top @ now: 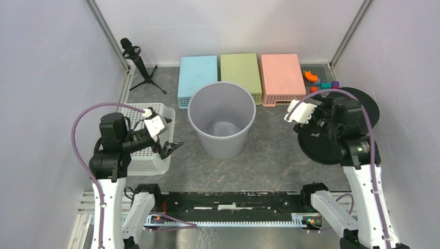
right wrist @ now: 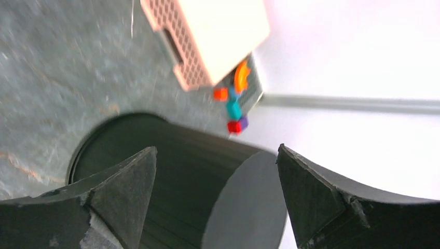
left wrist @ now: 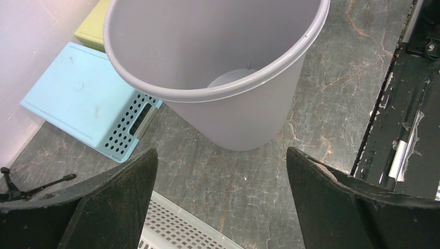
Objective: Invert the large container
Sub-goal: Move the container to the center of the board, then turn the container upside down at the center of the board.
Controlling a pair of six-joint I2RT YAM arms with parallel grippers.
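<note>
Grey bin (left wrist: 249, 119) rim cut off; blocks (right wrist: 233, 110) blurred.

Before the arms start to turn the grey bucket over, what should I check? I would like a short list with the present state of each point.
1. Grey bucket upright, mouth up: ok.
2. Bucket empty inside: ok.
3. Left hand open, aimed at the bucket: ok.
4. Right hand open, holding nothing: ok.
5. Right hand aimed at the bucket: not ok, it faces the black drum.
6. Gap between bucket and blue box: cannot tell.
</note>
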